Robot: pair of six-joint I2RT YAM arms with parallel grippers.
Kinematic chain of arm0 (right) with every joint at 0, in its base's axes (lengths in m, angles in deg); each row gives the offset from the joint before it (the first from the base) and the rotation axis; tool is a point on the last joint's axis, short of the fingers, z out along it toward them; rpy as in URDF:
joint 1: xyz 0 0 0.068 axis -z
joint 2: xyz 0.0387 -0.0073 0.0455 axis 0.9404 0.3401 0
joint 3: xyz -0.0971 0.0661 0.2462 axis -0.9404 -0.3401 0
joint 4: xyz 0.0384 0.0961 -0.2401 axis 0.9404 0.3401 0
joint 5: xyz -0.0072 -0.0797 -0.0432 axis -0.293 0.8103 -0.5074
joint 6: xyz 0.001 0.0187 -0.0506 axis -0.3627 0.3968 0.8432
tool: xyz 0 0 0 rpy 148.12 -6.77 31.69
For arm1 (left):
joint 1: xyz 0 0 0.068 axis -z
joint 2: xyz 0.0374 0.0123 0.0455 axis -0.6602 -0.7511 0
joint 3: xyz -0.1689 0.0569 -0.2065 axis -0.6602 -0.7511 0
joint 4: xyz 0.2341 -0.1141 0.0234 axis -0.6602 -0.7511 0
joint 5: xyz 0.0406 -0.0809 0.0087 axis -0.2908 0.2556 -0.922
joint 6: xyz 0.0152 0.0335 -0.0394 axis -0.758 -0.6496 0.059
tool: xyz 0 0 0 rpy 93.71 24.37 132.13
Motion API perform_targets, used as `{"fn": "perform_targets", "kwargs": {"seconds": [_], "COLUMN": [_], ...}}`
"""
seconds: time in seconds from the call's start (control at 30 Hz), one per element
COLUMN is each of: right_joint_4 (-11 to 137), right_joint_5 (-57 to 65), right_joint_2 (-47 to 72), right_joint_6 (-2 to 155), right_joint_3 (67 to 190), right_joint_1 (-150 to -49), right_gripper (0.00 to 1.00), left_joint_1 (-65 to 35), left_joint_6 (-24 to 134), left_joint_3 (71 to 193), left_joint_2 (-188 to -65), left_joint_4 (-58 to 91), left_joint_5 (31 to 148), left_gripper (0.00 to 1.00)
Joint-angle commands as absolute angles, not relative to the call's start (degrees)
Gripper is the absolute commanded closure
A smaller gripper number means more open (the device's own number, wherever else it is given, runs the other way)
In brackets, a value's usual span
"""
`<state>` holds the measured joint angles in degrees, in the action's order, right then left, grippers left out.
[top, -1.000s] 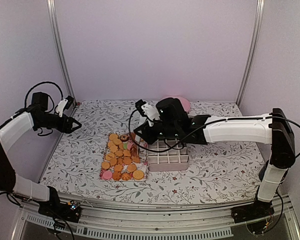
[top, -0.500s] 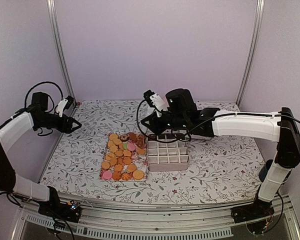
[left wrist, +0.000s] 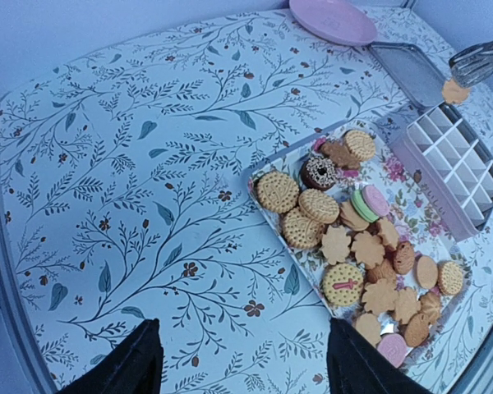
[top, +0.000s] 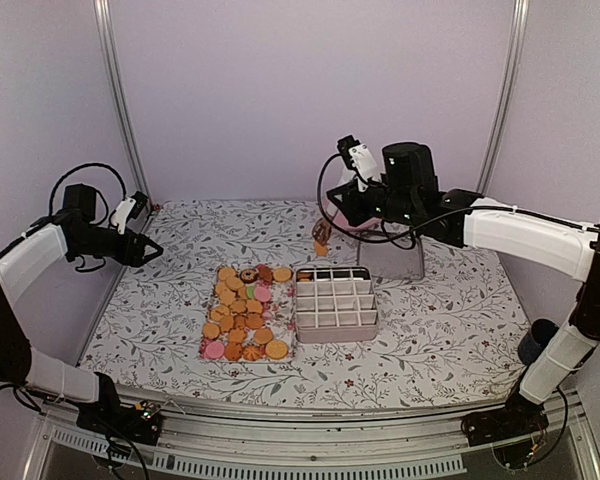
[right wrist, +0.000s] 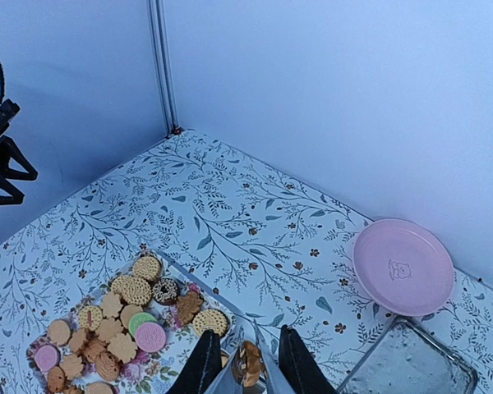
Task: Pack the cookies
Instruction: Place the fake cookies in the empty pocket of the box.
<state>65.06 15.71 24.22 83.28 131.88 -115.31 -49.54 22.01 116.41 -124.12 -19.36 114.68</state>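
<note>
Between the jaws of the tongs in the right end effector point(right wrist: 245, 365) we note one golden cookie point(left wrist: 455, 90), gripped aloft. Below, leftward, the cookies point(left wrist: 319, 205) crowd their tray point(left wrist: 412, 209). Left end effector point(left wrist: 242, 328) gapes wide. Box point(top: 336, 326) looks mostly bare, so we judge packing barely begun.

A table point(top: 450, 330) is covered by a cloth printed with leafy branches. A flowered tray point(left wrist: 407, 201) is set near its middle, with a pale box point(top: 336, 305) divided into square compartments just beside it on the right. A shallow metal tin point(top: 390, 260) is laid behind the box, and a pink plate point(right wrist: 403, 267) beyond it.
</note>
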Motion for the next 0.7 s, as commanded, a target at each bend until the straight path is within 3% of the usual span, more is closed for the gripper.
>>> {"fn": "perform_targets", "kwargs": {"seconds": [0.0,0.67], "right_joint_4": [63.3,63.3], "right_joint_5": [16.6,15.2], "right_joint_2": [23.9,28.8], "right_joint_6": [85.4,84.2], "right_joint_3": [130.8,128.6], "right_joint_1": [-115.1,-115.1], "right_gripper": [1.00,1.00], "left_joint_1": [-49.8,-49.8], "left_joint_6": [21.6,21.1], "left_joint_3": [116.4,116.4], "left_joint_2": [-123.6,-122.8], "left_joint_4": [-18.9,-19.3], "left_joint_5": [115.4,114.9], "left_gripper": [0.31,0.30]}}
